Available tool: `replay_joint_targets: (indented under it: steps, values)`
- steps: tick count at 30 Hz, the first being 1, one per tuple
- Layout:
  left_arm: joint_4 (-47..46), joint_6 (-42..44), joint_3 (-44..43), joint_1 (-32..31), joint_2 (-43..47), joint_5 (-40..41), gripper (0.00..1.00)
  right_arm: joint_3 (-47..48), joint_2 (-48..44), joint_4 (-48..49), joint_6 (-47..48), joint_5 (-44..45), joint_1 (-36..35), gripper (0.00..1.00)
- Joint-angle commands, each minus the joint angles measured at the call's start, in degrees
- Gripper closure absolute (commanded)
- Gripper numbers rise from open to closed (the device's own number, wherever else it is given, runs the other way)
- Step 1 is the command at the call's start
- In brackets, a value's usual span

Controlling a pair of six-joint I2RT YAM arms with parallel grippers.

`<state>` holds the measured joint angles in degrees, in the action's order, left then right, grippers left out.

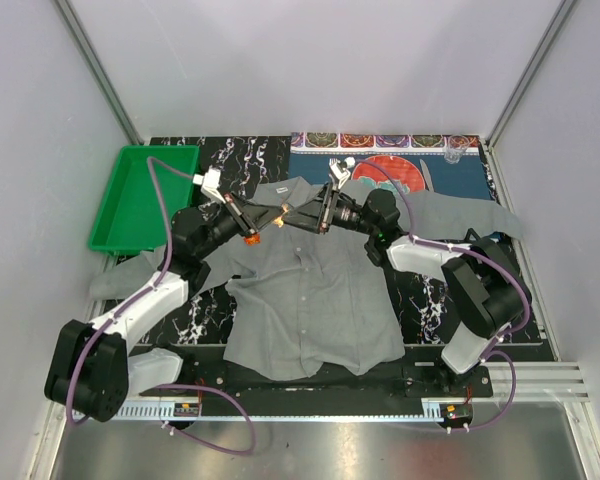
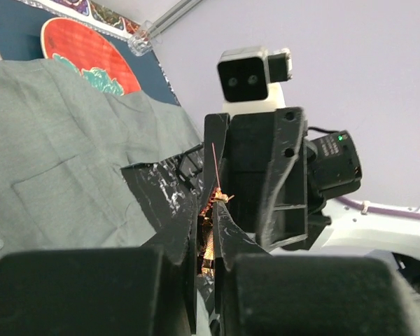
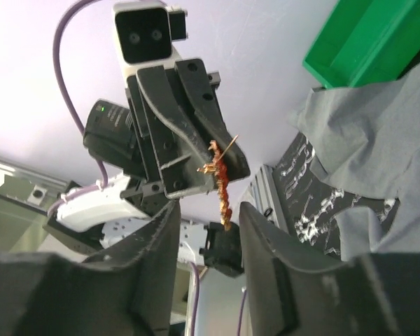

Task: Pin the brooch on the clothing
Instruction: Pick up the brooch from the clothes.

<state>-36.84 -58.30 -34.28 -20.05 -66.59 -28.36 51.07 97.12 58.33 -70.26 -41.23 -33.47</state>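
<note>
- the shirt lies flat and front up in the middle of the overhead view, with its collar toward the top and a row of pale buttons down its centre.
- it covers much of a black marbled mat.
- its sleeves spread out to the left and right; the right-hand one lies over the lower edge of a blue placemat in the upper right, which has a red disc on it.
- a green tray sits in the upper left, beside the mat and touching the shirt's left-hand sleeve.
- both arms reach in over the collar, and their claws meet tip to tip above the upper middle of the shirt.
- the left claw is closed tight on the brooch, a small gold and reddish piece that fills the thin slit between its fingers.
- a thin pin stands up from the top of the brooch, in front of the right claw in the left wrist view.
- the right claw is partly open, its two fingers standing apart at the bottom of the right wrist view.
- the lower end of the brooch hangs in that gap, and neither finger seems to touch it.
- in both wrist views the brooch is in the air beside the grey cloth, not stuck into it.
</note>
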Motion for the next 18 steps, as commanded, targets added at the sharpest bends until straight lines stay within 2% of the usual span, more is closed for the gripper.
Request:
replay_joint_targets:
  steps: [1, 4, 9, 10, 12, 13, 14, 15, 16, 18]
  values:
    - [-2.36, 4.33, 2.37, 3.43, 1.63, -7.56, 1.00, -0.88, -4.04, -1.53, 3.89, -5.52, 2.97, 0.46]
    - [-1.14, 7.67, 2.64, 5.46, 1.64, -14.51, 1.00, -0.80, -7.55, -11.01, 12.23, -9.21, 5.34, 0.37]
    - [6.32, 16.36, -0.68, 5.90, 1.81, -25.05, 1.00, 2.54, -11.51, -28.23, 31.65, -19.48, 7.81, 0.35]
    - [10.00, 18.03, -1.39, 5.90, 1.99, -26.47, 1.00, 2.89, -12.04, -30.70, 38.98, -23.24, 8.51, 0.35]
    - [13.79, 22.69, -3.41, 5.90, 2.16, -29.89, 1.00, 5.08, -13.71, -42.55, 48.85, -26.25, 9.04, 0.34]
    - [16.94, 23.84, -3.94, 5.90, 2.25, -30.61, 1.00, 5.96, -14.15, -47.38, 60.65, -27.75, 9.04, 0.34]
    - [18.54, 25.16, -4.47, 5.90, 2.16, -31.22, 1.00, 8.15, -15.20, -56.30, 66.07, -27.33, 9.04, 0.34]
    - [19.78, 25.52, -5.43, 5.90, 2.08, -32.45, 1.00, 8.78, -15.64, -58.74, 69.87, -27.23, 9.04, 0.34]
    - [21.79, 25.52, -5.88, 5.90, 1.64, -33.24, 1.00, 9.39, -15.99, -61.90, 77.83, -26.02, 9.04, 0.34]
    - [23.21, 25.17, -6.76, 5.90, 1.37, -34.39, 1.00, 11.24, -16.44, -65.26, 82.37, -25.04, 9.04, 0.35]
